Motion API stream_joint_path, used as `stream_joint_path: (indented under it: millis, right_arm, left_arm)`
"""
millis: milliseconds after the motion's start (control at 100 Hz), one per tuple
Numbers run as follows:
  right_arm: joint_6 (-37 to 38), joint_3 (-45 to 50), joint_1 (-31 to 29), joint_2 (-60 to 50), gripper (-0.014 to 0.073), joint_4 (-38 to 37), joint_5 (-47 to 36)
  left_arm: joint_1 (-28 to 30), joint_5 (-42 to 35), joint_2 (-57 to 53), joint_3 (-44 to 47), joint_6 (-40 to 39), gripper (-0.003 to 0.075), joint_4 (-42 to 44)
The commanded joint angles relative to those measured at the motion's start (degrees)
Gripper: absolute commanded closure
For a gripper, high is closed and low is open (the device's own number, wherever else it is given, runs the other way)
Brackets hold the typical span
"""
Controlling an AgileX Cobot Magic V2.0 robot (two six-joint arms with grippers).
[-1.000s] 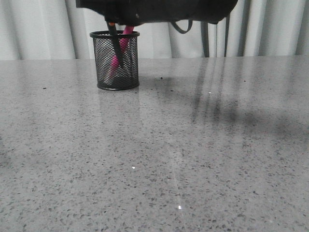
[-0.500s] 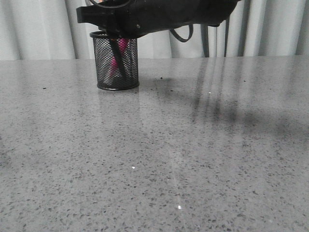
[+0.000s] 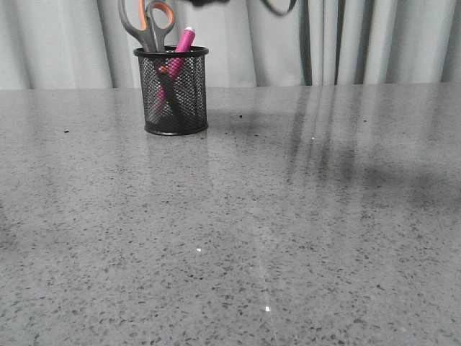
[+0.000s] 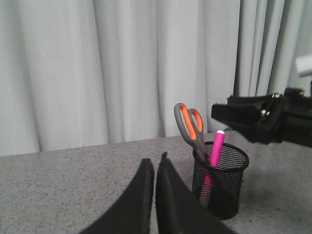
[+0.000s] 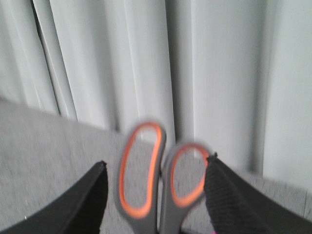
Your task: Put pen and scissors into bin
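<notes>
The scissors [image 3: 148, 25] stand blades-down in the bin [image 3: 171, 90], handles poking over the rim, with the pen [image 3: 178, 52] leaning beside them, so both look stowed. My right gripper [image 5: 155, 181] is open and clear of the handles, let go. My left gripper [image 4: 155, 168] is clenched on nothing in the air near the bin.

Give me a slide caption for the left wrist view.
Scissors and pink pen stand in the black mesh bin; left gripper shut nearby.
</notes>
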Motion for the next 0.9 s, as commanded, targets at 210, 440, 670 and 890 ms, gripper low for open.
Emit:
stream_joint_path:
  millis: [210,440,670,890]
  right_arm:
    - [-10.3,-0.8,-0.3,-19.0,0.0530,-0.9,3.7]
    - [-11.5,15.2,-7.0,-36.9,0.0663,-0.9,4.9]
    - [-11.5,41.8,-14.4,-61.2,0.0663,-0.9,4.0]
    - [-11.5,66.1,-14.9,-87.9,0.0662,1.1,7.0]
  left_arm:
    - [0.1,-2.7,0.0,-1.5,-0.3,0.0740,-0.3]
    - [0.1,-3.3,-0.2,-0.9,-0.1,0.0740,-0.3]
    - [0.1,-4.3,-3.9,3.4,-0.1,0.0740,-0.3]
    - [0.1,-4.0,-14.9,10.8,-0.1,0.0740,-0.8]
